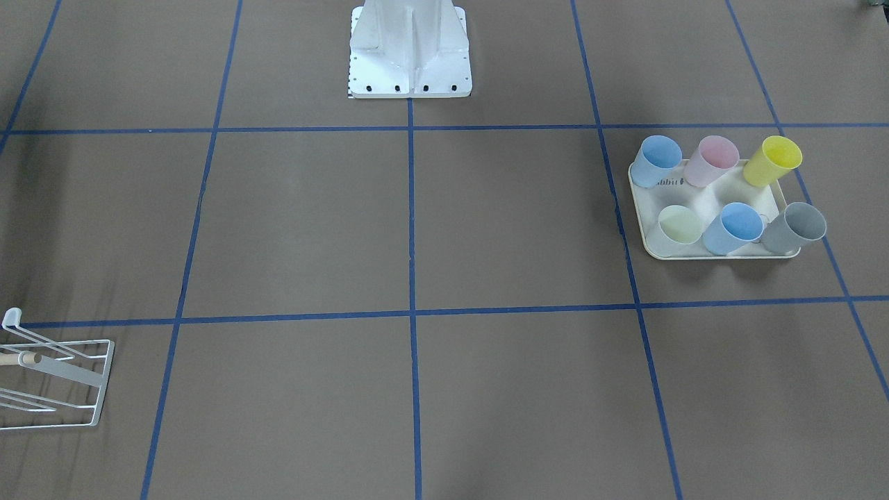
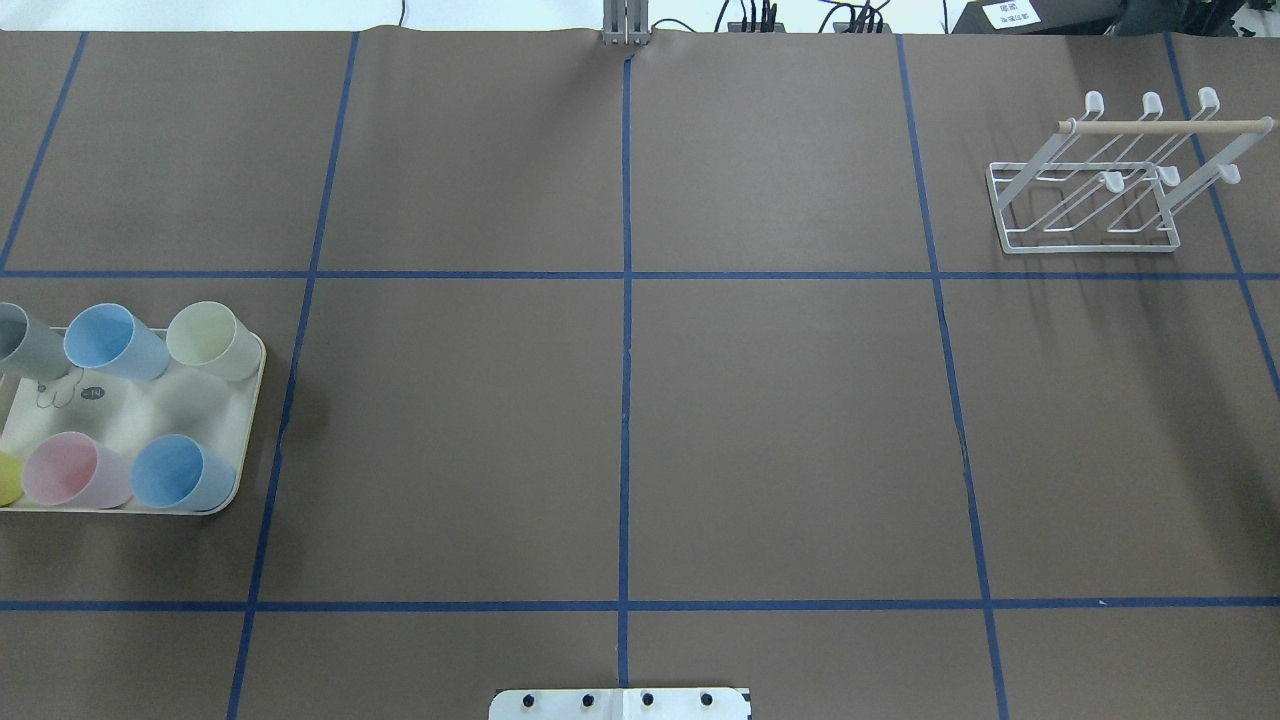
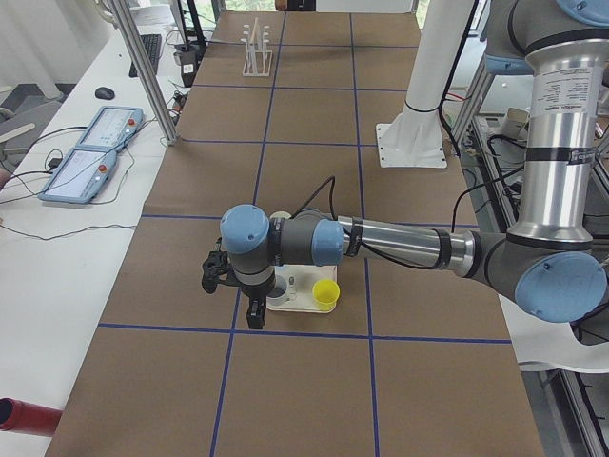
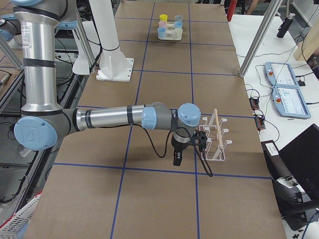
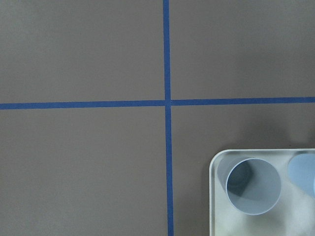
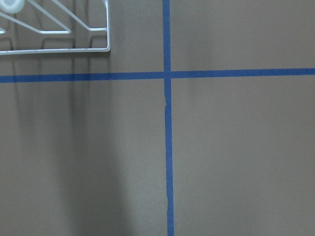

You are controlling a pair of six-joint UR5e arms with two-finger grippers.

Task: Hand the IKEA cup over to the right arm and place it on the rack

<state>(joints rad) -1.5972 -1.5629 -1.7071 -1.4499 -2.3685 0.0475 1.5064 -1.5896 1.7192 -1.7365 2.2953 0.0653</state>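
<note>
Brown table [image 1: 514, 222]: six cups [image 1: 733, 228] on tray [image 1: 715, 198], rack [image 2: 1160, 127] well apart.

Matt plastic cups [image 1: 735, 226], white wire rack [image 2: 1100, 185], wooden dowel [image 2: 1165, 127], matt table [image 2: 780, 420].

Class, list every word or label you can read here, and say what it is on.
"abbit": on the tray, its start behind a blue cup.
White label beyond the table: too small to read.
Dark oval mark on the tray: blurred.

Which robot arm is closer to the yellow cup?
Left. The left gripper hangs beside the tray holding the yellow cup; the right gripper is far away, by the rack.
</note>
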